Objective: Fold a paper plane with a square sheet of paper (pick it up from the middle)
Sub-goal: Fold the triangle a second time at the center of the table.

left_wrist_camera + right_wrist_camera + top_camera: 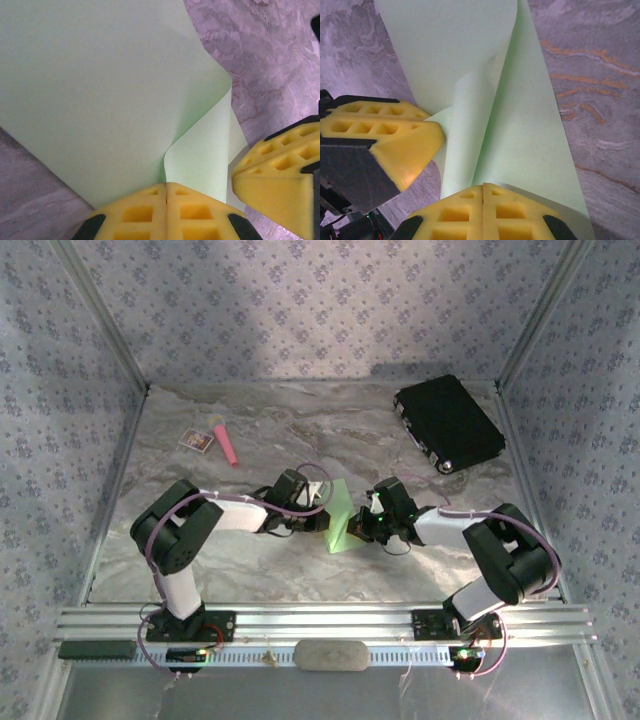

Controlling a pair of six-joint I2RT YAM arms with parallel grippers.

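The lime-green square sheet of paper (343, 520) rests on the marble table, bent between both grippers at the middle. My left gripper (318, 508) is shut on its left edge; in the left wrist view the paper (100, 100) curls out from the closed yellow pads (166, 186). My right gripper (362, 525) is shut on the opposite edge; in the right wrist view the sheet (520, 120) folds over itself above the closed pads (483, 188). The other gripper's yellow fingers show in each wrist view (280, 175) (385, 135).
A black case (447, 422) lies at the back right. A pink stick with a yellow tip (226, 443) and a small white picture card (196, 441) lie at the back left. Patterned walls enclose the table; a metal rail (330, 625) runs along the near edge.
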